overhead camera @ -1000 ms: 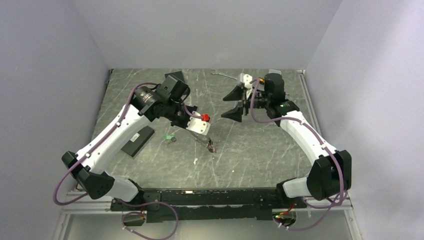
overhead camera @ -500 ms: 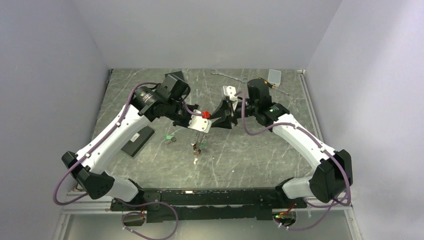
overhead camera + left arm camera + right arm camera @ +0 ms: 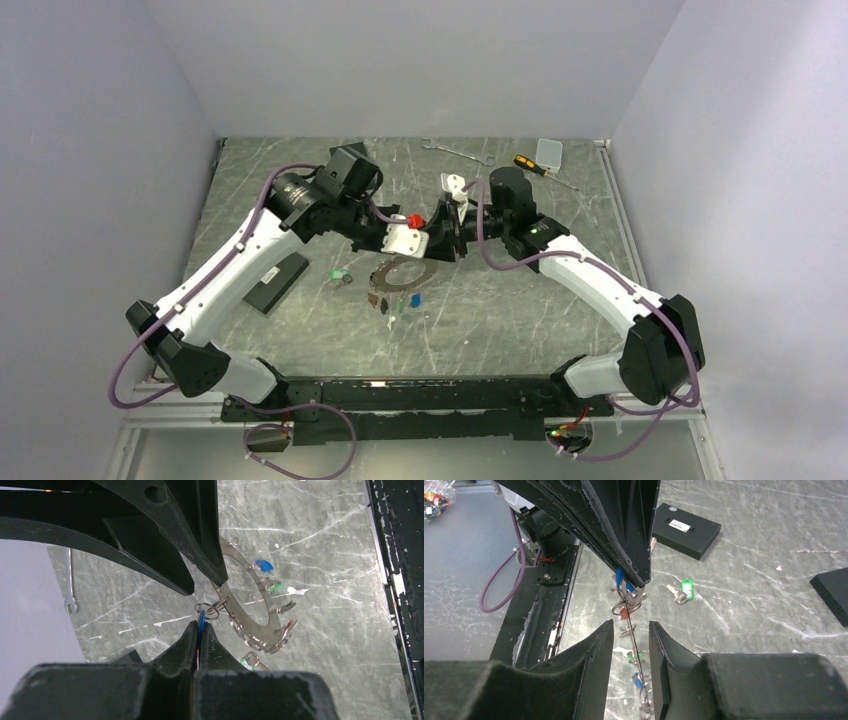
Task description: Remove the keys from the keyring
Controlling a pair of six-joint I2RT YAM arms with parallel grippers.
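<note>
Change, right arm [image 3: 600, 285]: a second ago it sits back with jaws wide, well apart from the left arm [image 3: 225, 275]. Now it is drawn in against that arm, jaws narrowed.
Change, ring [image 3: 254, 634]: earlier the bunch hangs as a tight clump under the left jaws. Now the ring shows broad from above, with the keys [image 3: 400, 300] fanned along its near edge.
Change, far edge: screwdriver [image 3: 530, 166] and small clear case [image 3: 549, 152] now uncovered; wrench [image 3: 455, 151] unmoved.
Left jaws: clenched on a blue tag [image 3: 201, 622], joined to the ring by a small wire loop.
Right jaws: empty, closing, part-closed, one finger [image 3: 589, 650] on each side of the ring's thin edge, gaps visible.
Ring, place: hangs below the left jaws, between both arms, over the bench [image 3: 500, 300].
Ring, make: thin flat grey metal band, shiny, hollow centre.
Keys, make: small metal, plastic tags in blue, green and red.
Loose key [image 3: 685, 590]: green tag, flat on the bench, unmoved.
Bench: grey, stone-look, white scratches.
Box [image 3: 685, 530]: flat, matte black, white label.
</note>
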